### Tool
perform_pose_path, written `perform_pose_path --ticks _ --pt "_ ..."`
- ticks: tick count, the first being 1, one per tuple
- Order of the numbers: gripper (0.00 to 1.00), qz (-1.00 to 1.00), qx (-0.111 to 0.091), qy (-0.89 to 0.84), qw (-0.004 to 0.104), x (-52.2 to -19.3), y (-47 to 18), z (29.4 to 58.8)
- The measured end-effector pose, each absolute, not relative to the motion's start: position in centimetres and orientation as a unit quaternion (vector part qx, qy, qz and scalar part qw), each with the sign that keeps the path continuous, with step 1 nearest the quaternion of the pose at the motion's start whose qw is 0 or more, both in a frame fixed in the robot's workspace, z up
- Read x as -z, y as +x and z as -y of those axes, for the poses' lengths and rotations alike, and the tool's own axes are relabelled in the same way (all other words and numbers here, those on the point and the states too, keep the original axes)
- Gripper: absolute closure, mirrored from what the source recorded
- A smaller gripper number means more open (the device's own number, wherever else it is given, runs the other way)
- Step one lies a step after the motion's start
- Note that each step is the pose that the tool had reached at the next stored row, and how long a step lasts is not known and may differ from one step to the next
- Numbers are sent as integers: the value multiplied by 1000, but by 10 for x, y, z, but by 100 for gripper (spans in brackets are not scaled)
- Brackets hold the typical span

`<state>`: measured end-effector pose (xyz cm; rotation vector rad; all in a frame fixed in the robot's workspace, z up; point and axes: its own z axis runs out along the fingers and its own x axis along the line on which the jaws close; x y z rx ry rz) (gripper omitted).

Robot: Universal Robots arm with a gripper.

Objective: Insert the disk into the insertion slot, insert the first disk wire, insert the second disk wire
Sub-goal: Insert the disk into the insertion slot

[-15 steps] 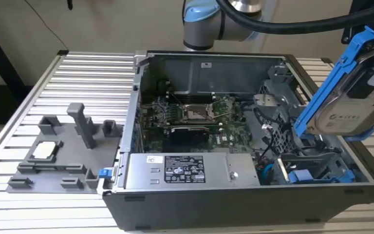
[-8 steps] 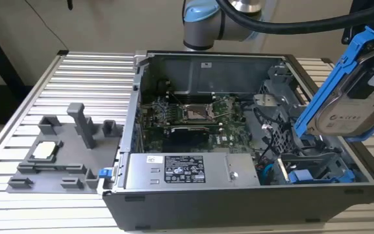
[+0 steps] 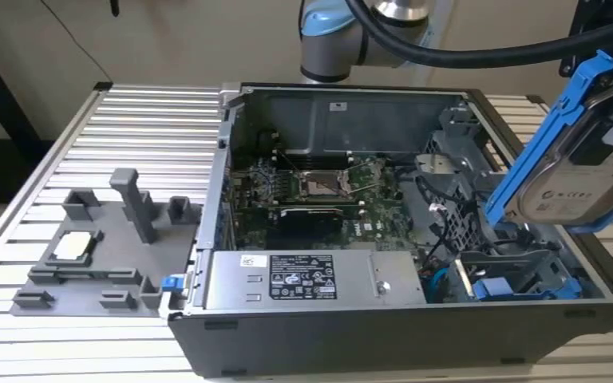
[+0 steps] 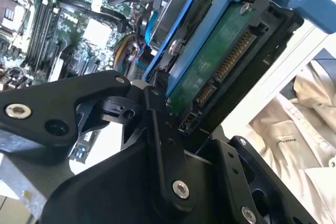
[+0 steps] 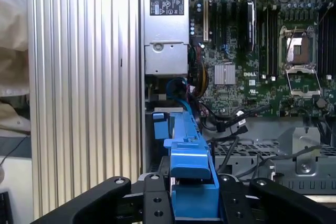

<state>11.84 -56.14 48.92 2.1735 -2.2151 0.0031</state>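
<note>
In the first wrist view the gripper (image 5: 194,203) is clamping the disk (image 5: 190,161) by its blue carrier, with a black finger (image 5: 156,203) pressing on each side. The disk is hanging over the open PC case (image 5: 294,156), with the power-supply box (image 5: 165,24) and the green motherboard (image 5: 252,51) lying beyond it.

In the second wrist view the disk (image 4: 215,61) is showing its green circuit side and connectors, and the fingers are closing on its end.

In the exterior view the disk (image 3: 589,179) is hovering tilted at the upper right of the frame, above the case's end at the exterior view's right. It is sitting well clear of the insertion slot (image 3: 514,267), which is lying below it at the lower right.
</note>
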Motion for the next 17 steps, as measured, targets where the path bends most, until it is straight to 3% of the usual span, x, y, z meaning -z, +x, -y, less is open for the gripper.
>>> perform_pose_path --ticks 17 --pt "67 714 -3 700 16 -484 118 565"
